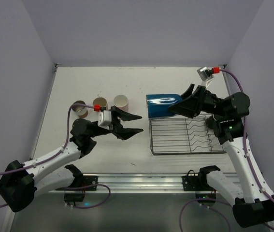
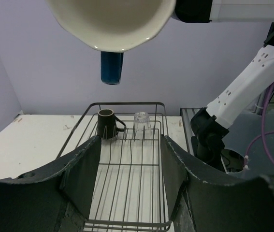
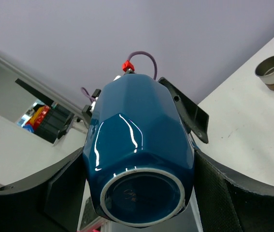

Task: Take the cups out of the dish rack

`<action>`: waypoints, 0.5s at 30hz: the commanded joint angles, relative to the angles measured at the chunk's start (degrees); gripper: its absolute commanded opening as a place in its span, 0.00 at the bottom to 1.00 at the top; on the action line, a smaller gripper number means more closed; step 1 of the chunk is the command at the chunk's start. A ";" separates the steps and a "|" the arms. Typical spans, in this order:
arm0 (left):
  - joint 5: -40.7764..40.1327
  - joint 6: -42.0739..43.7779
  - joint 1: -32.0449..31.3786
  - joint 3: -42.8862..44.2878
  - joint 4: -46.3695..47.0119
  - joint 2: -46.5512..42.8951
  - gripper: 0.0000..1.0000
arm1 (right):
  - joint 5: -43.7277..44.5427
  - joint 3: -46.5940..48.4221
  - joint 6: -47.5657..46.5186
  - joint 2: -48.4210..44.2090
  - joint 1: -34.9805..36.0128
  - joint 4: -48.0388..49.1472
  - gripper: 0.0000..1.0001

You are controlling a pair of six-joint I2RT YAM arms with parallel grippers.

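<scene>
Blue mug (image 1: pixel 158 105) up in the air over the far left corner of the dish rack (image 1: pixel 175 145), clear of the wires. Lies on its side, base toward the right wrist camera, pale mouth toward the left arm, handle hanging down. Pinched across the body by the right gripper (image 1: pixel 179 101), one finger pressed to each flank, jaws kept partly apart by the mug's width.

Dark brown mug (image 2: pixel 106 124) upright inside the rack, at the end farthest from the left wrist camera, handle to the right, just beside an upturned clear glass (image 2: pixel 142 123). Three cups (image 1: pixel 99 103) in a row on the table (image 1: pixel 127 82), beyond the left arm and well apart from the rack.

Left gripper (image 1: pixel 139 123) just off the rack's left edge, aimed along it. Fingers spread partway, holding nothing, touching nothing.
</scene>
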 commanded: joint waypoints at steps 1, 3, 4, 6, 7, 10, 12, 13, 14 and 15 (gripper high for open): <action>-1.59 1.96 -1.06 4.54 4.34 1.56 0.56 | 0.48 0.20 2.81 -1.60 1.23 6.19 0.00; -1.85 2.14 -1.41 5.52 4.43 2.53 0.56 | 0.92 -0.15 2.64 -1.69 1.76 5.93 0.00; -2.03 2.23 -1.67 6.13 4.43 2.79 0.56 | 1.10 -0.24 2.64 -1.69 2.37 5.84 0.00; -2.03 2.40 -1.76 7.54 4.43 3.58 0.56 | 1.62 -0.41 2.37 -1.87 2.99 5.49 0.00; -1.94 2.49 -1.76 7.98 4.35 3.85 0.56 | 1.80 -0.50 2.28 -1.87 3.51 5.40 0.00; -1.94 2.58 -2.11 9.03 4.34 4.55 0.56 | 2.42 -0.68 2.37 -2.13 3.96 5.49 0.00; -2.20 2.93 -2.64 9.39 4.34 4.99 0.56 | 2.77 -0.85 3.33 -1.78 4.48 6.71 0.00; -2.20 3.10 -2.81 9.39 4.34 5.17 0.56 | 3.12 -0.94 3.69 -1.61 4.66 7.07 0.00; -2.38 3.37 -2.99 9.48 4.34 5.43 0.56 | 3.29 -1.20 4.39 -1.43 5.18 8.03 0.00; -2.47 3.37 -3.08 9.30 4.61 5.52 0.55 | 3.56 -1.29 4.83 -1.34 5.45 8.47 0.00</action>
